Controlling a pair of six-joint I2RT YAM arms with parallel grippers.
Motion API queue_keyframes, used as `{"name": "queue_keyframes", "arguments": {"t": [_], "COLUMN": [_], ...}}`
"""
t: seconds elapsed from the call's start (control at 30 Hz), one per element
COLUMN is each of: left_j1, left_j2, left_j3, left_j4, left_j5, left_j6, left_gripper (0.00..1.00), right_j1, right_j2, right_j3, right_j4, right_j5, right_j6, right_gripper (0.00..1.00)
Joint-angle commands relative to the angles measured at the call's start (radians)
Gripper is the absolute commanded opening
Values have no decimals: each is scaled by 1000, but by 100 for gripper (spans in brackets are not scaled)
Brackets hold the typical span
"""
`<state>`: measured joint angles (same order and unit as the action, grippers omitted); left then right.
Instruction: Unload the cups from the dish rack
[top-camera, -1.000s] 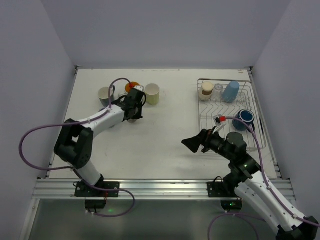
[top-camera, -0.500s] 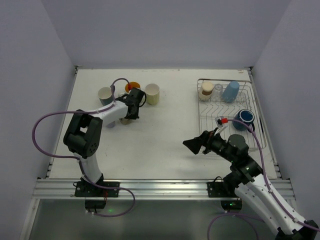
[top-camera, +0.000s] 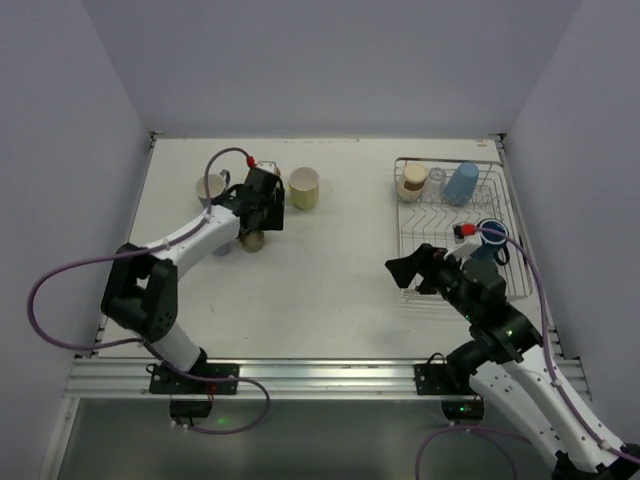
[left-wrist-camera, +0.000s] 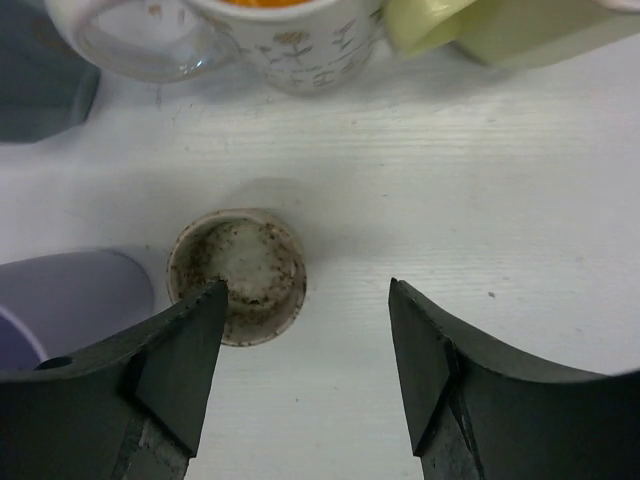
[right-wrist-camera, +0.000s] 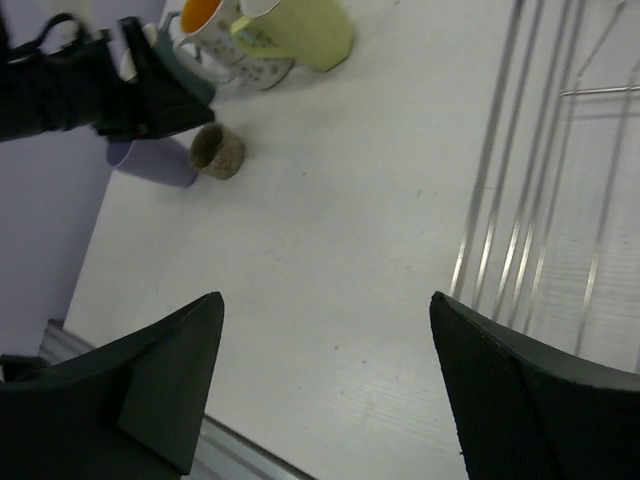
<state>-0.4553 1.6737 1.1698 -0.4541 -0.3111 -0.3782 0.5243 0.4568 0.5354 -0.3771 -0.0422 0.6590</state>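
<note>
The left gripper (left-wrist-camera: 305, 290), wide open, hangs just over the beige cup (left-wrist-camera: 236, 290) on the table (left-wrist-camera: 480, 200), just beside the lavender cup (left-wrist-camera: 70, 290), so a crooked lift may tip either, while the right gripper (right-wrist-camera: 325, 300), also wide, hangs beside the rack (top-camera: 399, 215), where cups remain.

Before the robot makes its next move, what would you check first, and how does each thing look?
1. Is the left end effector open: ok.
2. Is the speckled cup upright on the table: ok.
3. Are the left fingers clear of that cup: cannot tell; one overlaps its rim in the wrist view.
4. Is the right end effector open: ok.
5. Is the dish rack empty: not ok; the cream cup, clear glass, light blue tumbler and navy cup sit in it.
</note>
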Motion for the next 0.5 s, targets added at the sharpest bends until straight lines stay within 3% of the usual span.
{"name": "queue_keyframes", "arguments": {"t": [0.0,0.07,0.17,0.27,0.4,0.47], "left_j1": [-17,-72,-175,-217,-217,-217], "left_j2": [-201,-316,-463,-607,-787,-870], "left_j3": [-9,-25,-65,-135,-240,-303], "left_j4": [72,100,123,130,117,115], "left_j5": [137,202,271,383,402,447], "left_j6": [1,22,51,45,56,59], "left_gripper": [70,70,71,73,76,77], "right_j1": [-12,-32,-99,-231,-384,-429], "right_j2": [35,74,149,195,262,322], "right_j3": [87,127,162,189,230,245], "right_j4": [-86,-123,-151,-152,-149,-140], "right_j5": [283,422,519,550,619,607], "right_j6": [-4,-4,-7,-28,-91,-127], "right_gripper": [83,71,69,76,95,99]}}
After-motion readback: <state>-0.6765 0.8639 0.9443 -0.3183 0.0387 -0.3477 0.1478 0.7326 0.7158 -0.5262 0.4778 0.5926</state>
